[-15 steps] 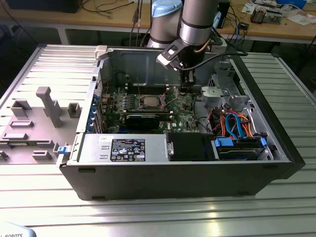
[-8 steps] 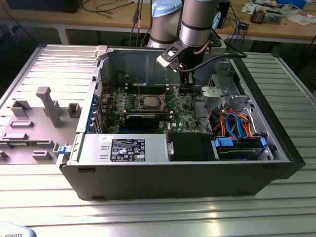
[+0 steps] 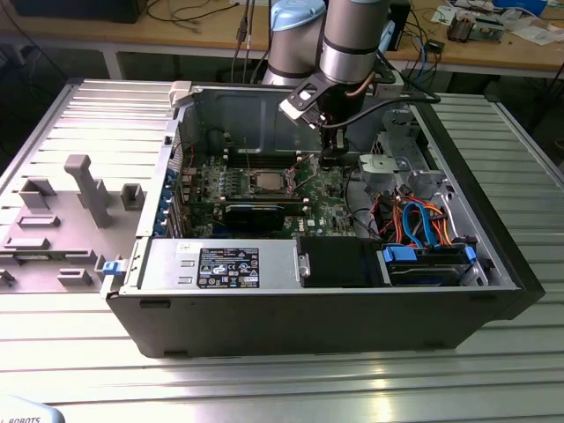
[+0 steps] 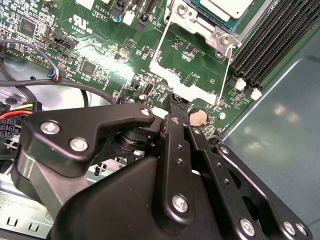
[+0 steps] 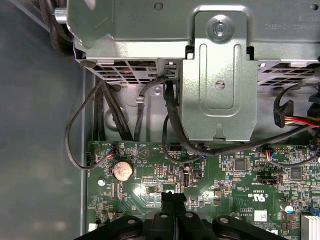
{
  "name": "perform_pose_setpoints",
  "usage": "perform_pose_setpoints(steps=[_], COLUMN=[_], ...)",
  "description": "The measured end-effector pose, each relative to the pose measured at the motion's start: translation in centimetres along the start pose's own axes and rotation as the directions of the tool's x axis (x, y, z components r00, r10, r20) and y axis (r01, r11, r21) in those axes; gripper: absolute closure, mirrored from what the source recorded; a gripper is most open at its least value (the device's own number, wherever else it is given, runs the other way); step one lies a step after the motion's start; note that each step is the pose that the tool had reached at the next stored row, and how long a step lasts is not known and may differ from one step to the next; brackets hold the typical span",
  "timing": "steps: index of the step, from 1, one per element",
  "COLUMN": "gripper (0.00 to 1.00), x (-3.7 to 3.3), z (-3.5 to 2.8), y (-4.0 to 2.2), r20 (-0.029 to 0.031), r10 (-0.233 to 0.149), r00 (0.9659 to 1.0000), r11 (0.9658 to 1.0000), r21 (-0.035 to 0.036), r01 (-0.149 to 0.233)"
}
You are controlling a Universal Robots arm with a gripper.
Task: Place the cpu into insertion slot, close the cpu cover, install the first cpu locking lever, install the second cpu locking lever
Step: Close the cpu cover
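The cpu [image 4: 227, 6] is cut off at the edge of the second wrist view, so little of it shows. It sits in the insertion slot [image 4: 186, 15]. The gripper [image 5: 173, 199] is pinched closed on nothing, near the slot, beside a round battery [image 5: 121, 170].

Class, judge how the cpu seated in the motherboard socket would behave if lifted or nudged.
In the second wrist view the cpu looks thin and flat, so probably stiff and unlikely to roll. Its smooth metal top may be slippery. Being small, it is likely light.
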State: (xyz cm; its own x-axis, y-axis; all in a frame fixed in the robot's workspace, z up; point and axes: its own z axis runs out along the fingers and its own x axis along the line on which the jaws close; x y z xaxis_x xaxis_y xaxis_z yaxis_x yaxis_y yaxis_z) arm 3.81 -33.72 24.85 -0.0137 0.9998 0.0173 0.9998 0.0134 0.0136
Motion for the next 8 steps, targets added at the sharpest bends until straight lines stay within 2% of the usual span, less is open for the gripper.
perform_pose_setpoints(steps=[8], gripper=[0.89], x=[0.00], z=[0.00], y=[-0.01], r20=[0.0000], r10=[0.000], r00=[1.0000], r11=[1.0000], r21=[0.0000], r01=[0.000])
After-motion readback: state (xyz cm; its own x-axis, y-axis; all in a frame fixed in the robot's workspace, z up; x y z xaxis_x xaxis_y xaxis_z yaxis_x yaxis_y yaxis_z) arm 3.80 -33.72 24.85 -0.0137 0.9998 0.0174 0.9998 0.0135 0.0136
